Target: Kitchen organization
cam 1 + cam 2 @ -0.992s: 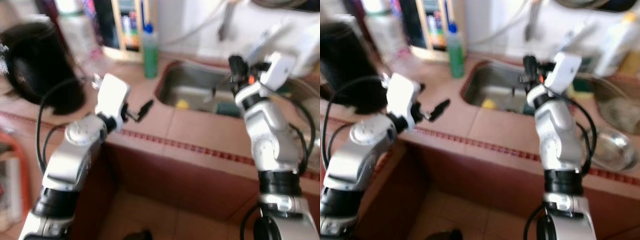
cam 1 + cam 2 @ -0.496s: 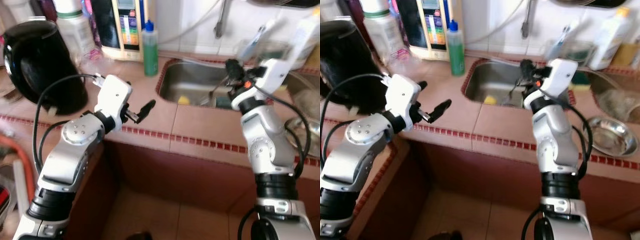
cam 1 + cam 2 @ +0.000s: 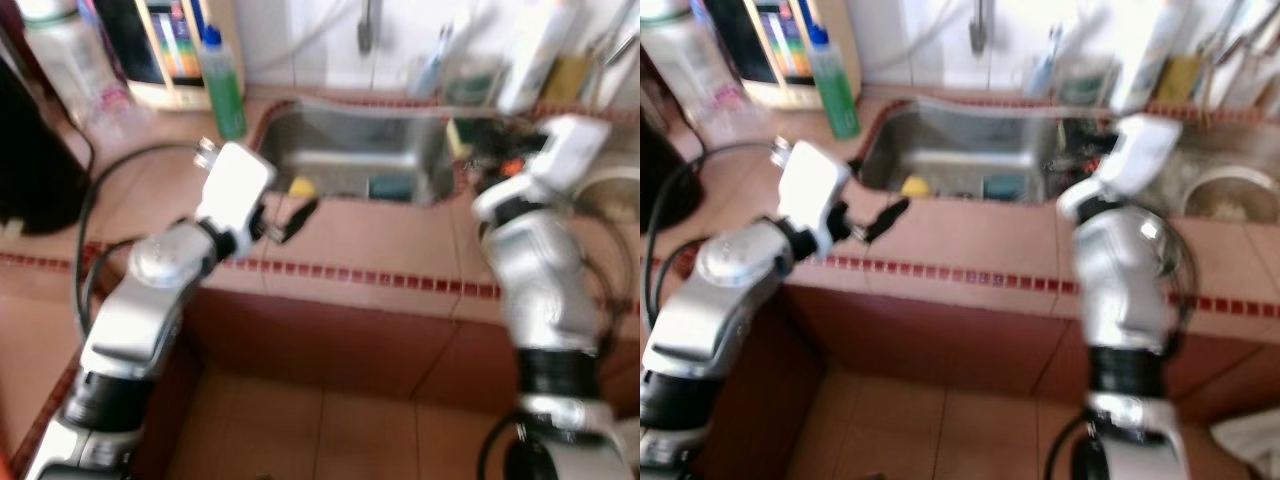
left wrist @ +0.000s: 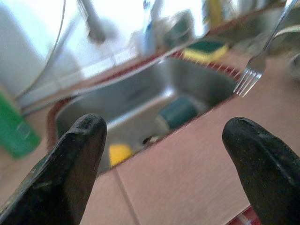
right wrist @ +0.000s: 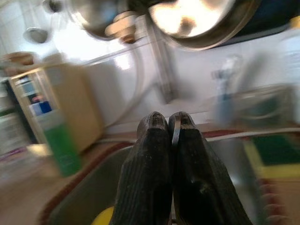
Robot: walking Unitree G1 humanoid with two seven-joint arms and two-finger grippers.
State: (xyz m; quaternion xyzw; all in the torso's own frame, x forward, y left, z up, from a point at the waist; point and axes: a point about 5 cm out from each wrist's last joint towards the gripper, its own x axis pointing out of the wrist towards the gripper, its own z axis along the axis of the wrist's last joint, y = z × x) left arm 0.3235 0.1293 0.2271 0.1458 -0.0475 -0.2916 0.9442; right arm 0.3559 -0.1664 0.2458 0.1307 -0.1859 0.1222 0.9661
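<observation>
My left gripper (image 3: pixel 287 216) hangs open well above the tiled counter (image 3: pixel 380 245), at the near edge of the steel sink (image 3: pixel 350 112). Its two black fingers (image 4: pixel 79 154) stand wide apart with nothing between them. My right gripper (image 5: pixel 169 136) is shut on a thin metal handle, over the sink's right end (image 3: pixel 488 162). In the left wrist view a silver fork (image 4: pixel 247 78) hangs tines-down above the counter on that side. A yellow object (image 3: pixel 301 186) and a teal object (image 3: pixel 390 187) lie in the sink.
A green bottle (image 3: pixel 225 85) stands left of the sink, a black kettle (image 3: pixel 30 150) farther left. A green-and-yellow sponge (image 4: pixel 206 47) lies on the sink's far corner. A steel bowl (image 3: pixel 1230 195) sits on the right. Bottles and a tap (image 3: pixel 980 25) line the back wall.
The whole view has swung, so the sink now sits nearer the middle and the kettle at the left edge. Both arms keep their poses; the picture is blurred.
</observation>
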